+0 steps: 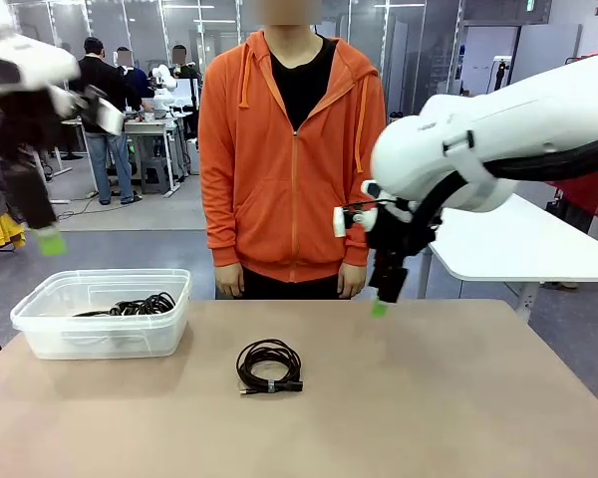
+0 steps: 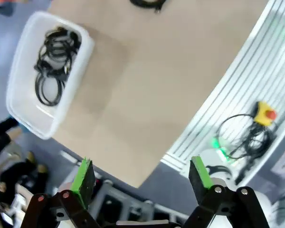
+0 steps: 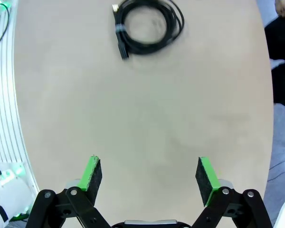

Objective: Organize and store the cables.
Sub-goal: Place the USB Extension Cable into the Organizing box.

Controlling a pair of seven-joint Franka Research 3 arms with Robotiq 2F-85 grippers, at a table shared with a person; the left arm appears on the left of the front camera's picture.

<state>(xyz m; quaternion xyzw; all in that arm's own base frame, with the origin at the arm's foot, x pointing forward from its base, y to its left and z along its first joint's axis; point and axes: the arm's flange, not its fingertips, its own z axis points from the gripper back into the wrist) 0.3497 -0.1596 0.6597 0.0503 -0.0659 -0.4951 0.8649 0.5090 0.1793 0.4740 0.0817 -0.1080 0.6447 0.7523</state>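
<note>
One coiled black cable (image 1: 270,365) (image 3: 146,26) lies on the tan table (image 1: 429,408) near its middle, with a plug end at its side. Several more black cables (image 1: 135,305) (image 2: 56,61) lie in the clear plastic bin (image 1: 40,334) (image 2: 23,109) at the table's left. My right gripper (image 1: 381,302) (image 3: 149,174) hangs open above the table, up and to the right of the loose coil, with nothing between its pads. My left gripper (image 1: 48,239) (image 2: 141,179) is raised high above the bin's left end, open and empty.
A person in an orange hoodie (image 1: 293,149) stands at the far edge, hands down at the sides. A white table (image 1: 523,244) stands behind on the right. In the left wrist view a yellow box with a red button (image 2: 264,114) sits by the robot's base.
</note>
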